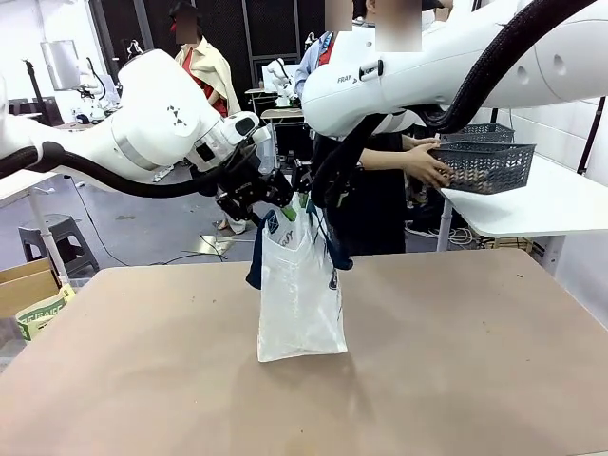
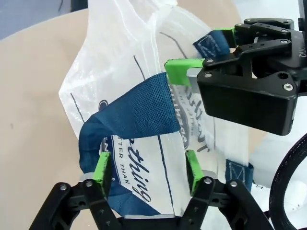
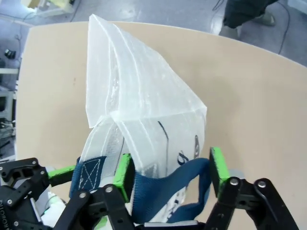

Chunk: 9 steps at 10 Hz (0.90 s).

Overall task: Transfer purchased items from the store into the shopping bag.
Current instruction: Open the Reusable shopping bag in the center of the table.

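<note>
The shopping bag (image 1: 300,296) stands upright at the middle of the brown table (image 1: 456,361), clear plastic with navy strap handles. At the bag's top left my left gripper (image 1: 274,206) is open, its green pads on either side of one blue strap (image 2: 136,112). My right gripper (image 1: 318,195) is at the top right, open, with the other strap (image 3: 168,184) lying between its pads (image 3: 218,168). In the left wrist view the right gripper (image 2: 206,50) is close above the bag's mouth. The purchased items are hidden from me.
Behind the table a person's hands (image 1: 429,163) hold a dark grey lattice basket (image 1: 486,166) over a white side table (image 1: 541,204). A cardboard box (image 1: 27,290) sits off the table's left edge, a grey stool (image 1: 59,237) behind it.
</note>
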Available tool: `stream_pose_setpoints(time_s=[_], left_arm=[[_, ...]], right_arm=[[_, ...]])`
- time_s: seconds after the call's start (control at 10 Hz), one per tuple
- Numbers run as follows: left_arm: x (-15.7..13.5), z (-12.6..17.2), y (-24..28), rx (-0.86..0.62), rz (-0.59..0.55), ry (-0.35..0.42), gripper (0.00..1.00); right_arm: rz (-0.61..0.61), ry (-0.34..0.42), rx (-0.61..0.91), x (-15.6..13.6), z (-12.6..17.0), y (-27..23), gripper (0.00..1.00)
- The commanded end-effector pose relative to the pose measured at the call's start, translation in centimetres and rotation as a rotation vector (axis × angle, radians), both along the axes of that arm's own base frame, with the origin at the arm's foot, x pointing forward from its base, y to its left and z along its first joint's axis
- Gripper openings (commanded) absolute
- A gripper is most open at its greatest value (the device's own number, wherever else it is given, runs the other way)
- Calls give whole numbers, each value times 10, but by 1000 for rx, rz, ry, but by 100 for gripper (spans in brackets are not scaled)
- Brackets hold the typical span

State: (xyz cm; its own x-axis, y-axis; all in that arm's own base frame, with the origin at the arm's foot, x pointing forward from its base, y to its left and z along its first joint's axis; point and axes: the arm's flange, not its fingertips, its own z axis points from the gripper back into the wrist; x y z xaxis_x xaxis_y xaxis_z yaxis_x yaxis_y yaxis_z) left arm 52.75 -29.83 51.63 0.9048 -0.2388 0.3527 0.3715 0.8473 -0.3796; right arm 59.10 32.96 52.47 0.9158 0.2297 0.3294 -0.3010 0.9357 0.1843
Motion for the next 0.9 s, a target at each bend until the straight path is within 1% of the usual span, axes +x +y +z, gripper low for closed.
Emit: stream_pose_setpoints(time_s=[0.0,0.1,0.2,0.4,0.6,0.8], left_arm=[[-3,-2,6,30,2,-6,20],[-4,-3,6,32,6,-6,0],[-4,-3,7,37,11,-10,0],[-8,-3,12,45,21,-18,0],[-17,-2,19,68,29,-9,0],[-27,4,28,97,35,-20,0]], right_arm=[[-6,53,34,-9,-11,-3,22],[-9,70,44,-13,-14,-5,3],[-9,92,44,-18,-16,-6,0],[-38,120,13,-29,-18,-12,0],[-51,123,-49,-45,-12,-18,0],[-64,113,-103,-59,-3,-28,0]])
